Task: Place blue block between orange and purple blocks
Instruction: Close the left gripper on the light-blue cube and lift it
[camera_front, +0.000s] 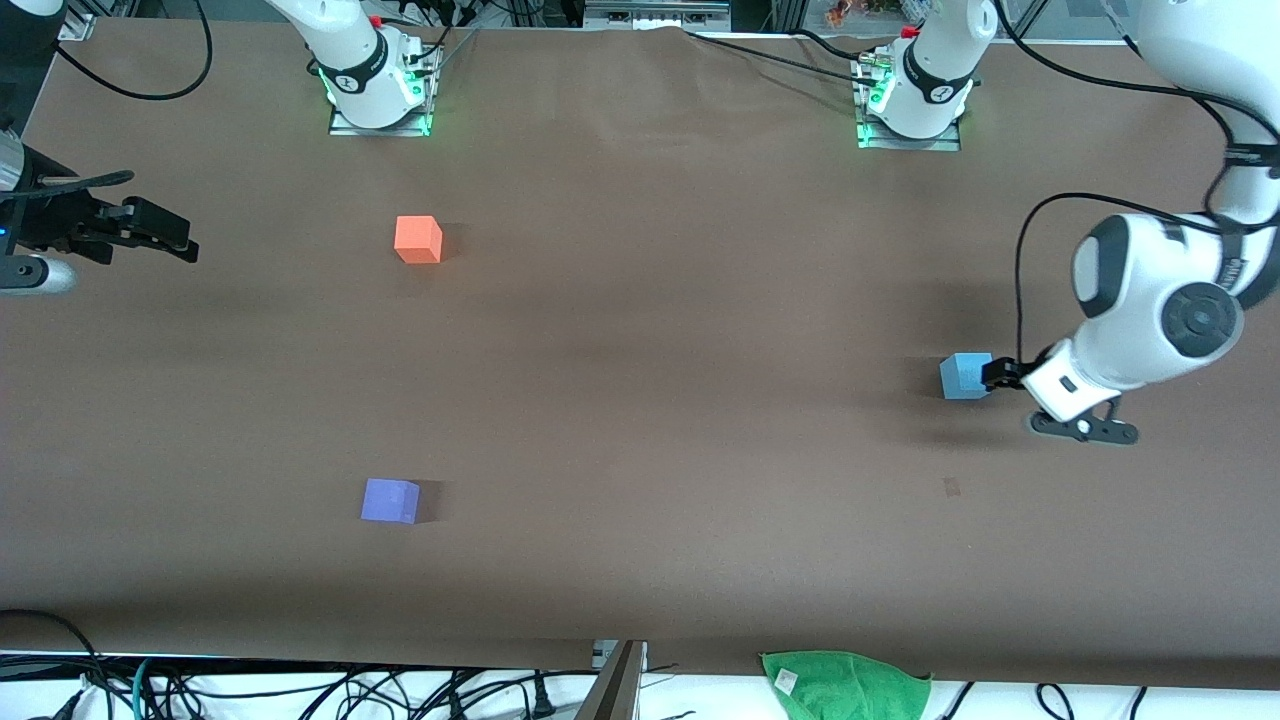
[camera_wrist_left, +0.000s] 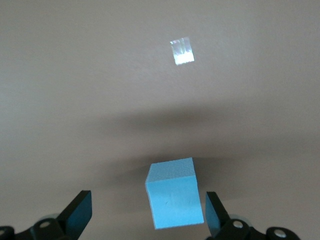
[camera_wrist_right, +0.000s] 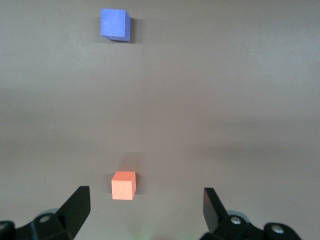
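Observation:
The blue block (camera_front: 966, 376) sits on the brown table toward the left arm's end. My left gripper (camera_front: 998, 375) is still well above the table and open. In the left wrist view the blue block (camera_wrist_left: 175, 193) shows between the open fingers of the left gripper (camera_wrist_left: 148, 218), close to one finger (camera_wrist_left: 216, 213) and apart from the other. The orange block (camera_front: 418, 240) sits nearer the robots' bases. The purple block (camera_front: 390, 500) sits nearer the front camera. My right gripper (camera_front: 172, 238) waits open and empty over the right arm's end of the table. Its wrist view shows the right gripper (camera_wrist_right: 145, 210), the orange block (camera_wrist_right: 123, 185) and the purple block (camera_wrist_right: 115, 23).
A green cloth (camera_front: 846, 685) lies at the table's front edge. A small patch of tape (camera_front: 951, 487) is on the table nearer the front camera than the blue block; it also shows in the left wrist view (camera_wrist_left: 182, 51). Cables run along the front edge.

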